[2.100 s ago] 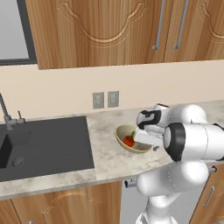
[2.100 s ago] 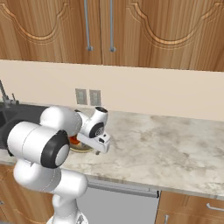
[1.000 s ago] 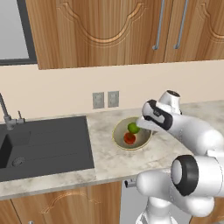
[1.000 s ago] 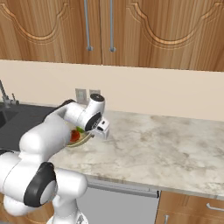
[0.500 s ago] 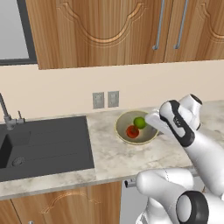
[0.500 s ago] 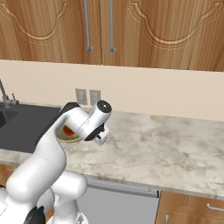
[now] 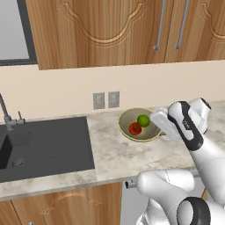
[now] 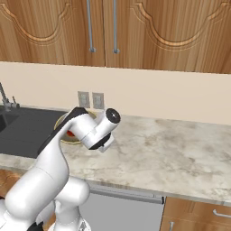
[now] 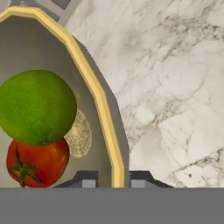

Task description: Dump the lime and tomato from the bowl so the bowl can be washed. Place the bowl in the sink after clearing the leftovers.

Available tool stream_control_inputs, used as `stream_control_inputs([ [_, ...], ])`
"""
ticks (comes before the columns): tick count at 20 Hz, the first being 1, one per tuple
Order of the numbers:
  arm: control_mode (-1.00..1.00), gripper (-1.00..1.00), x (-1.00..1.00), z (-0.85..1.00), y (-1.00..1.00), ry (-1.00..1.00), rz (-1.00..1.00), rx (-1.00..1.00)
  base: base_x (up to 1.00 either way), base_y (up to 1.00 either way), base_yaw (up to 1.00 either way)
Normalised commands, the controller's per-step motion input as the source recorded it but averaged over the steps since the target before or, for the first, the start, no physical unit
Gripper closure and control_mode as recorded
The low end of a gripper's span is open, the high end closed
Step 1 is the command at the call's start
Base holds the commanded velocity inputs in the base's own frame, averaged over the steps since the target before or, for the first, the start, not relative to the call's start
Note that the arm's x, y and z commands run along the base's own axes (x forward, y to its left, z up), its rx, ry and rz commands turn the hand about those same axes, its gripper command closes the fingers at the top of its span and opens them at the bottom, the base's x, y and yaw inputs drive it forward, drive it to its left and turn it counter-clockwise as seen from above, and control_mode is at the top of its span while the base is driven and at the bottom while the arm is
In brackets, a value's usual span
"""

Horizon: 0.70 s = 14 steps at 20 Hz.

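The pale olive bowl [image 7: 132,117] is held up above the marble counter right of the sink [image 7: 44,145], and it holds the green lime [image 7: 143,120] and the red tomato [image 7: 135,128]. My gripper [image 7: 156,125] is at the bowl's right rim. In the hand view the gripper [image 9: 113,179] is shut on the bowl, one fingertip inside the yellow rim [image 9: 83,65] and one outside. There the lime [image 9: 37,107] sits against the tomato [image 9: 39,162]. From the right base my arm hides most of the bowl [image 8: 60,122]; a bit of tomato [image 8: 71,133] shows.
The dark sink has a grey faucet [image 7: 6,114] at its back left. Two wall outlets [image 7: 106,100] sit behind the bowl, under wooden cabinets. Bare marble counter [image 8: 171,153] stretches to the right of the arm, and its front edge [image 7: 105,173] is close below the bowl.
My arm has swung its elbow out to the right while the hand kept hold of the rim. The bowl has been lifted up off the counter, and the fruits have rolled inside it.
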Motion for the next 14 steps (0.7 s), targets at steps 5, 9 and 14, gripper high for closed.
stream_control_inputs([
  [5,-1.00,1.00,-0.03,0.00,0.00,0.01,0.00,0.00,0.00,0.00,0.00],
  [9,1.00,1.00,-0.05,0.00,0.00,0.02,0.00,0.00,-0.41,0.00,0.00],
  [14,1.00,1.00,0.00,0.00,0.00,0.00,0.00,0.00,-0.56,0.18,0.00],
])
